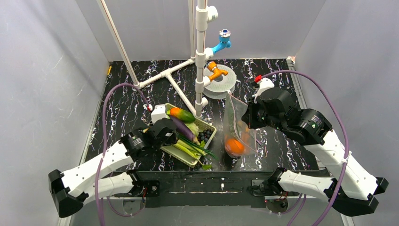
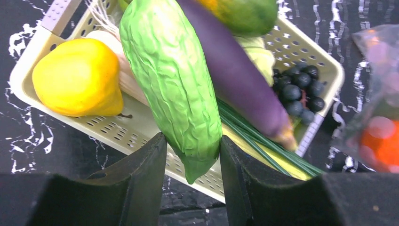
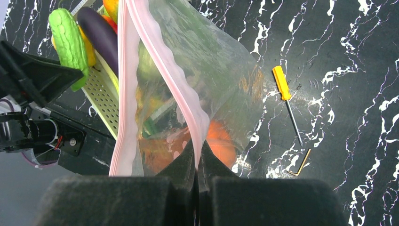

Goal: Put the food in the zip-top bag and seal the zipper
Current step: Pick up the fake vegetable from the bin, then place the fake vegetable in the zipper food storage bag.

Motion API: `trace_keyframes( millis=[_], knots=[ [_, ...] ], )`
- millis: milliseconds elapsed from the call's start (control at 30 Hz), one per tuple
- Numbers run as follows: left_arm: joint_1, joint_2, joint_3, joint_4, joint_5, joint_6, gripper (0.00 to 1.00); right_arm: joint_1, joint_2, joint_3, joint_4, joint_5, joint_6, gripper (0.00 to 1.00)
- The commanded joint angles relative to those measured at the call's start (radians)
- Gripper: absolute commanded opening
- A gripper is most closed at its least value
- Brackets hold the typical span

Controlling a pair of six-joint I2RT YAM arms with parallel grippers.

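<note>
Progress: partway. Orange fruit sits at the bottom of the zip-top bag, which hangs upright just beside the basket. My right gripper is pinched tight on one lip of the zipper. The other lip hangs free, so the mouth gapes open and is not sealed.

My left gripper is clamped on the tip of the bumpy green cucumber, one finger pressing each side, over the basket's near rim. Yellow fruit lies in the basket, not yet bagged.

Left to do, as I judge it: cucumber and remaining food into the bag, then press the strip closed.

Screwdriver on the table, apart from the bag. Writing, labels: none legible anywhere.
</note>
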Motion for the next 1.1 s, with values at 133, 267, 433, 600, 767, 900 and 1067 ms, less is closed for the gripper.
trace_keyframes(
  millis=[133, 267, 433, 600, 767, 900, 1067],
  knots=[
    [0.003, -0.135, 0.095, -0.083, 0.137, 0.012, 0.11, 0.004, -0.012, 0.017, 0.050, -0.001, -0.011, 0.01],
    [0.003, -0.241, 0.115, -0.007, 0.236, 0.026, 0.10, 0.003, -0.005, 0.022, 0.054, -0.004, -0.010, 0.01],
    [0.003, -0.310, 0.064, 0.384, 0.488, 0.032, 0.10, 0.004, 0.006, 0.033, 0.056, -0.015, -0.011, 0.01],
    [0.002, -0.171, 0.111, 0.698, 0.748, -0.050, 0.09, 0.003, 0.012, 0.034, 0.063, -0.026, -0.006, 0.01],
    [-0.025, 0.042, 0.139, 1.113, 0.922, -0.210, 0.06, 0.004, 0.012, 0.033, 0.072, -0.037, 0.009, 0.01],
    [-0.109, 0.161, 0.202, 1.203, 0.887, -0.240, 0.08, 0.004, 0.009, 0.026, 0.077, -0.044, 0.016, 0.01],
    [-0.172, 0.238, 0.257, 1.044, 0.743, -0.340, 0.06, 0.003, 0.006, 0.024, 0.079, -0.043, 0.020, 0.01]
  ],
)
